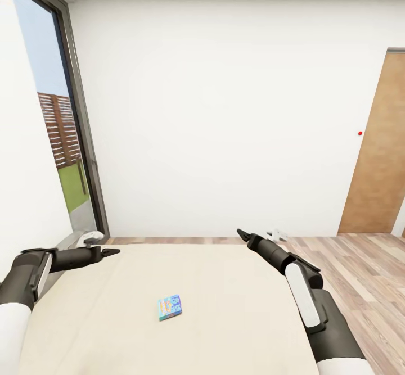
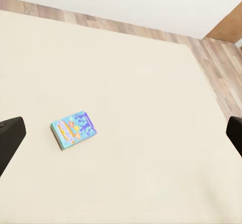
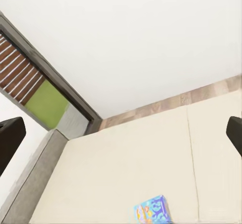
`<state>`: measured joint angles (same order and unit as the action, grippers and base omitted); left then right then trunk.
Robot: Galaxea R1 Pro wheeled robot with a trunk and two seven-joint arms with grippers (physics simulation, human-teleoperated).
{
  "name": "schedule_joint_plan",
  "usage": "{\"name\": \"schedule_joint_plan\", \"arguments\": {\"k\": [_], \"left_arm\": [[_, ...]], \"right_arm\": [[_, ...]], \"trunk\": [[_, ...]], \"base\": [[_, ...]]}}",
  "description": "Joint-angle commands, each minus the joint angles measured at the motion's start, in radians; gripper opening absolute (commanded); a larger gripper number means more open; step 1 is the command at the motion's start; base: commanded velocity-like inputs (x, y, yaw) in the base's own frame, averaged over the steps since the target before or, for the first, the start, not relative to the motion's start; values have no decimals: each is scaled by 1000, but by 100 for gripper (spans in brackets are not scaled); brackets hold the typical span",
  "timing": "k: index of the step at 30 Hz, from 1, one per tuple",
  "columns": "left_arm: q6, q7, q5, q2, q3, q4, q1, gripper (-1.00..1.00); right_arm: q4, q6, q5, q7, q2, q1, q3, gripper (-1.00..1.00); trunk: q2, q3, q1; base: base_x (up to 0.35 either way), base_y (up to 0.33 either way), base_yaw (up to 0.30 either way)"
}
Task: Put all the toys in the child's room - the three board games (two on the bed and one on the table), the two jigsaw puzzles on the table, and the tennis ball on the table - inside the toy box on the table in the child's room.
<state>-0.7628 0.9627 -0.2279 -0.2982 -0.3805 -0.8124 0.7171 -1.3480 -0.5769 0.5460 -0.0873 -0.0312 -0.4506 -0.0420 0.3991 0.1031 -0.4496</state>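
- A low, wide bed [image 1: 236, 285] with a plain beige mattress cover fills the lower middle of the head view, its far edge near the white wall.
- A dark grey frame edge runs along the bed's window side.
- One small, flat, mostly blue board game box [image 1: 170, 307] with a colourful printed lid lies flat on the mattress, slightly skewed, well away from every edge.
- The bed stands on a wood-plank floor [image 1: 360, 274].
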Motion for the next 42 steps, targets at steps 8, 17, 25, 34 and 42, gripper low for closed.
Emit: {"name": "schedule_joint_plan", "arguments": {"k": [8, 17, 25, 34, 42], "left_arm": [[-124, -235, -12, 75, 1, 11, 99, 100], [-122, -603, -5, 157, 1, 238, 363, 100], [67, -849, -5, 237, 1, 342, 444, 100], [150, -886, -7, 256, 1, 358, 449, 100], [220, -889, -8, 258, 3, 439, 449, 100]], "right_arm": [[-4, -124, -3, 196, -3, 0, 3, 100], [-28, -176, 3, 298, -2, 0, 9, 100], [-110, -212, 2, 305, -1, 1, 35, 100], [-115, -268, 4, 308, -2, 0, 34, 100], [-115, -290, 3, 308, -1, 0, 32, 100]], "trunk": [[1, -1, 0], [1, -1, 0], [1, -2, 0], [1, -15, 0], [1, -28, 0]], "base": [[0, 0, 0], [0, 0, 0], [0, 0, 0], [0, 0, 0], [0, 0, -14]]}}
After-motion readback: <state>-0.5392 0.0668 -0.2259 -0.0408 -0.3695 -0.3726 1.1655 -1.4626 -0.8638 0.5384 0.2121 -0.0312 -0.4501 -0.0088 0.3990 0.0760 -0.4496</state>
